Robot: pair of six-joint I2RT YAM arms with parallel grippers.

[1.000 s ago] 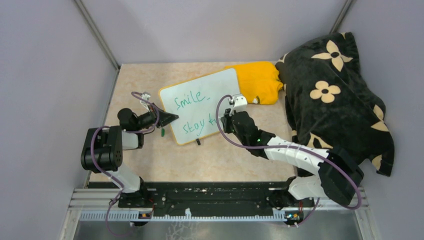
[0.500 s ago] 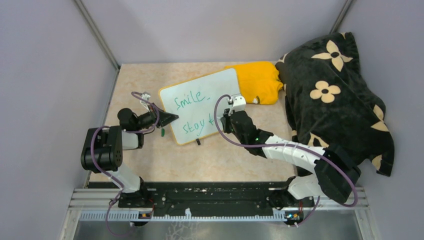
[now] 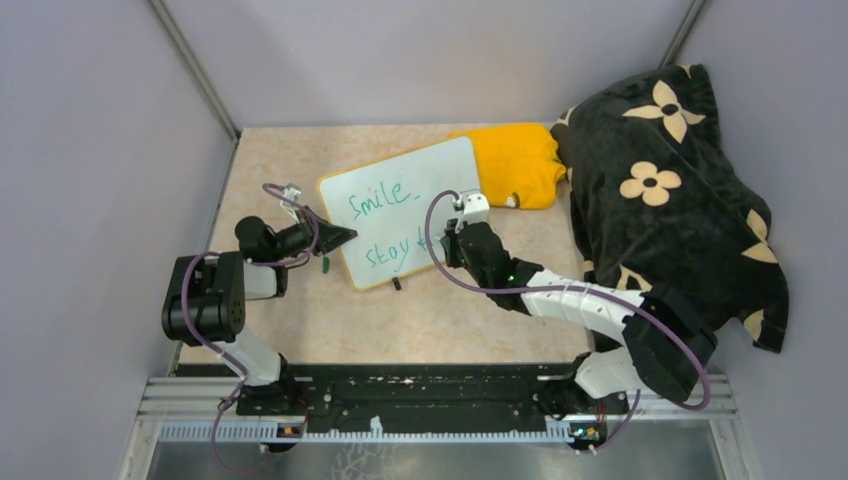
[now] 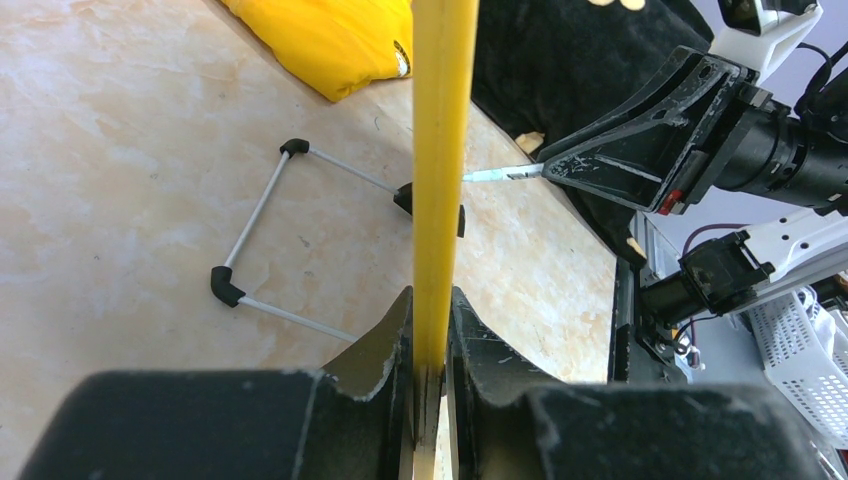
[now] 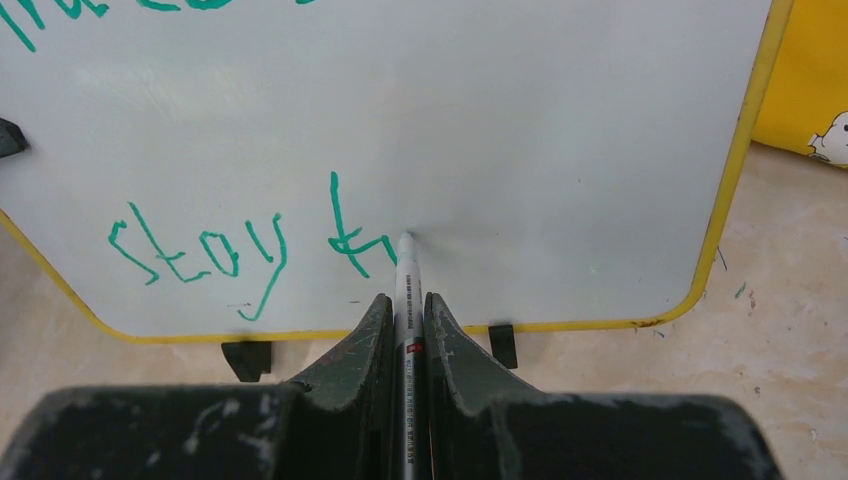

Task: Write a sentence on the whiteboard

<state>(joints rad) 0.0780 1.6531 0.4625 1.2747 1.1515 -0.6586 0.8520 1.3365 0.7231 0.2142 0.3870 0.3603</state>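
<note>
The right jaws were clamped on a slim white marker (image 5: 408, 300), its tip touching the glossy whiteboard (image 5: 560, 140) just past the green "stay f" of the sentence (image 5: 230, 250). The second line looked mid-word, so the next stroke likely called for light, steady contact moving rightward. The left jaws pinched the board's thin yellow rim, mid-way up the marbled bench (image 3: 450, 315), with a soft yellow cloth (image 3: 520, 165) beyond.

The left arm (image 3: 210, 295) is bent at the elbow, and the left gripper (image 4: 430, 315) is clamped on the whiteboard (image 4: 440, 150) by its rim. The right arm (image 3: 590, 300) is stretched forward and leftward (forearm low), with the right gripper (image 5: 405, 310) closed on a marker (image 5: 406, 280).
</note>
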